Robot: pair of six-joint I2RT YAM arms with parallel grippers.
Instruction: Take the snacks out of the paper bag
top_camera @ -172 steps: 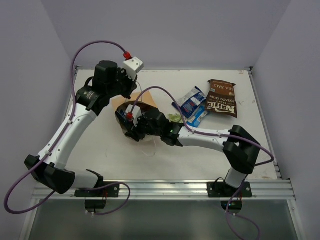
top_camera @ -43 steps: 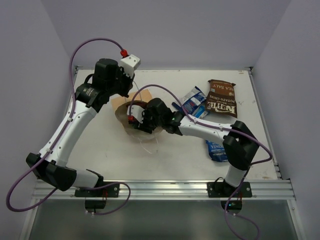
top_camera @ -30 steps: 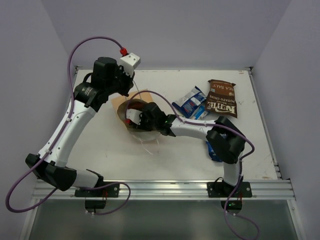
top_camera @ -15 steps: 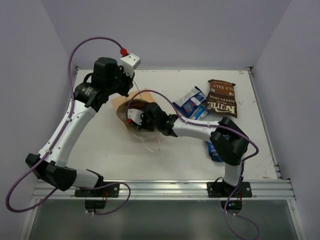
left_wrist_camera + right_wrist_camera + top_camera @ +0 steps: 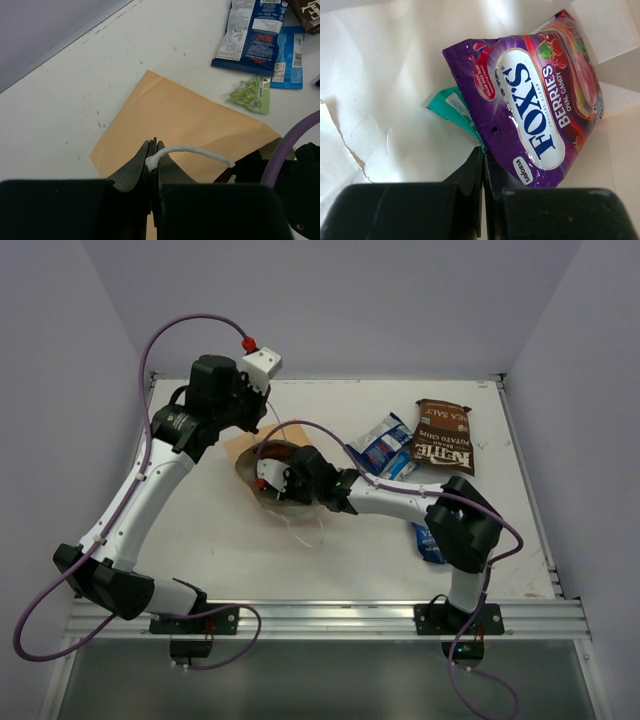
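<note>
Purple candy bag, its edge clenched in the right pincer, lies inside the paper bag over a teal packet. The left pincer grips the string handle. The right arm has just reached back in after leaving a blue packet on the worktop; lifting out looks next.

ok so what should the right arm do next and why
Probably pull the right gripper back out of the paper bag without loosening: its jaws look closed on the edge of the purple candy bag, inside the white lining, a teal packet behind it, and the left gripper pinches the string handle, steadying the bag.
</note>
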